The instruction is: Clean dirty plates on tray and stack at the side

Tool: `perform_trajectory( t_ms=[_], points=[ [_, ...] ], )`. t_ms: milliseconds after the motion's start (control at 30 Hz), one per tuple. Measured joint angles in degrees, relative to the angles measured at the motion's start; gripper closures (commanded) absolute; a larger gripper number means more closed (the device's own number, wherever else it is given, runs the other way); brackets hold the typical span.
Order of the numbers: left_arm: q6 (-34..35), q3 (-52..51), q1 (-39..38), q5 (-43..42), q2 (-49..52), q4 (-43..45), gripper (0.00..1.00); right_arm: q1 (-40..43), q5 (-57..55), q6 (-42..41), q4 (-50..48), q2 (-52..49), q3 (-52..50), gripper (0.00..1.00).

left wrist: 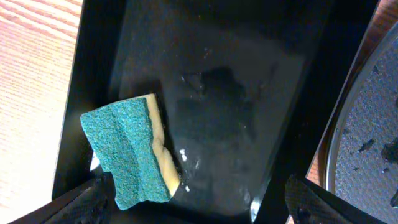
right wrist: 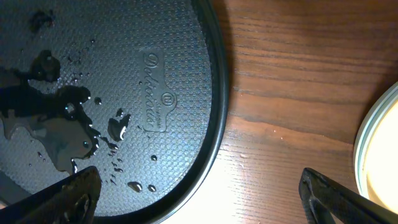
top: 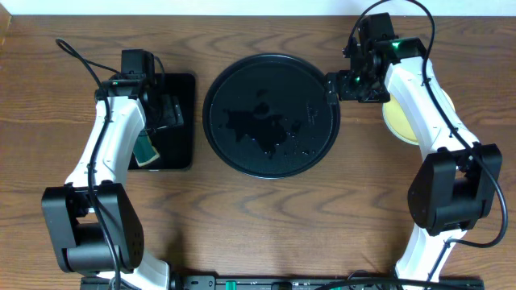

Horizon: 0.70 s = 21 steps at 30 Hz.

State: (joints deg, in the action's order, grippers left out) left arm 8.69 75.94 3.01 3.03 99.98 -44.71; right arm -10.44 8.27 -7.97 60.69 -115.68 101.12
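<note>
Left jaws gape empty above the sponge (left wrist: pixel 134 152); right jaws, likewise, over the tray (right wrist: pixel 180 68).

A green-and-yellow sponge (left wrist: pixel 134 152) is lying in the wet rectangular black tray (left wrist: pixel 249 93) while the left gripper (left wrist: pixel 199 208) is hovering above, jaws spread wide.

Brown wood table (top: pixel 266 225): round black tray (top: pixel 234 80) at centre, rectangular black tray (top: pixel 184 141) just left, pale yellow plate (top: pixel 397 121) right, partly hidden.
</note>
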Motion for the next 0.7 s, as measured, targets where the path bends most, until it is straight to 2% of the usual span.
perform_trajectory(
  t_ms=[533, 700],
  points=[
    [0.02, 0.0, 0.0, 0.0, 0.0, 0.0, 0.12, 0.0, 0.0, 0.0, 0.0, 0.02, 0.0, 0.01],
    [0.0, 0.0, 0.0, 0.0, 0.0, 0.0, 0.12, 0.02, -0.24, 0.0, 0.17, 3.63, -0.13, 0.01]
  ],
)
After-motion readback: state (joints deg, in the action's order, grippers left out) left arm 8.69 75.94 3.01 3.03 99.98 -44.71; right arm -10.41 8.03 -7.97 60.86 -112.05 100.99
